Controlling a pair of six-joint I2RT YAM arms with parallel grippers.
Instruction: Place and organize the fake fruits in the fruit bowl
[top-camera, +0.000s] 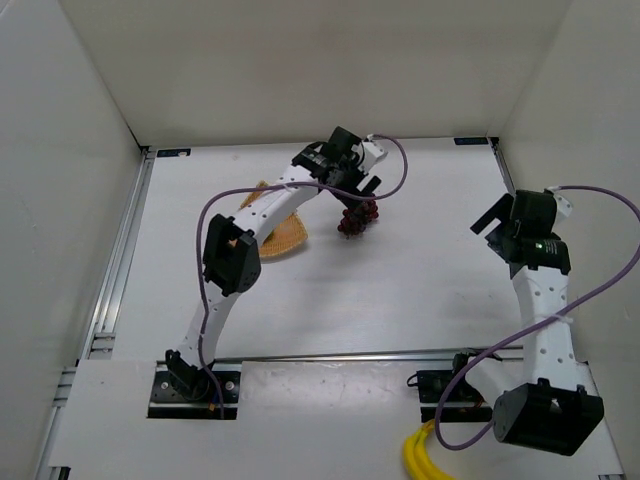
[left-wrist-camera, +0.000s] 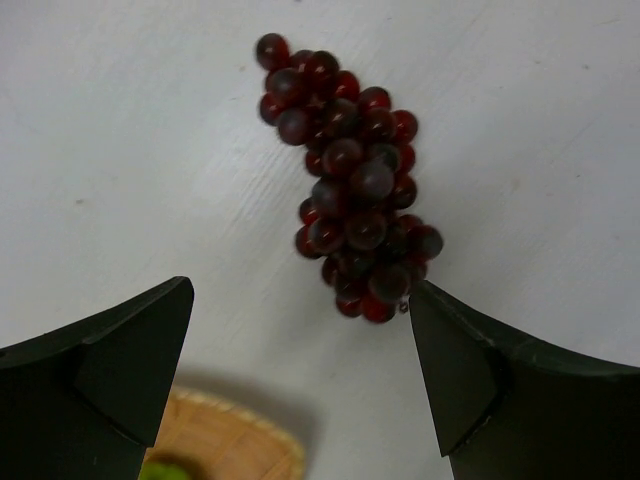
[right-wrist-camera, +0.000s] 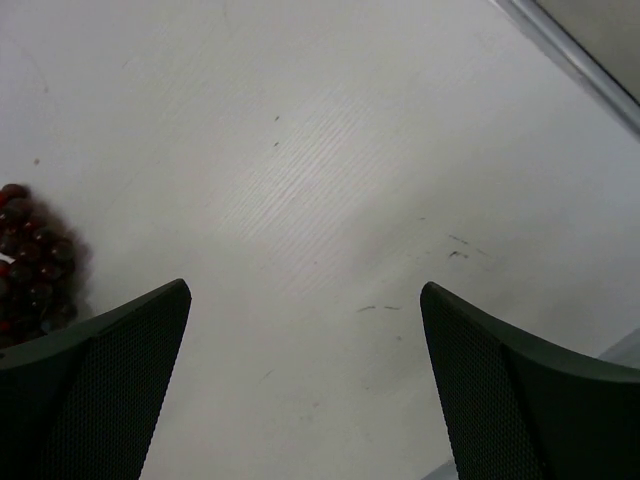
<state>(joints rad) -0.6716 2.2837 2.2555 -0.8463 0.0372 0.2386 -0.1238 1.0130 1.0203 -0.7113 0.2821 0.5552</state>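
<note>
Wide open at the left end effector (left-wrist-camera: 300, 300), with nothing between the fingers (left-wrist-camera: 110, 370). Just ahead of the tips, flat on the table (top-camera: 400, 300): the bunch of grapes (left-wrist-camera: 350, 190), dark red-purple. Near end almost level with the tips, far end further out and angled off to one side. Long axis running mostly forward from the end effector, so the narrow width faces the gap between the fingers. Centre of the bunch a little off the midline.

Behind and below the tips, at the bottom edge of the wrist view: a curved piece of the fruit bowl (left-wrist-camera: 235, 440), woven and tan-orange. Inside it a sliver of green, probably the apple (left-wrist-camera: 172, 470), already in place by the look of it. From above, grapes near the bowl, with a strip of bare table between.

Wide open also at the right end effector (right-wrist-camera: 305, 295), empty, over bare table well apart from the bowl. Grapes only at the left edge of its wrist view. Nearer by a long way: the left arm.

Judged from this, grapes and bananas not yet in the bowl. Next, probably: forward a little and down to straddle the middle of the bunch, then close, lift and carry back toward the bowl. Risk: pinching only the near end, with the loose cluster sagging or slipping free.
</note>
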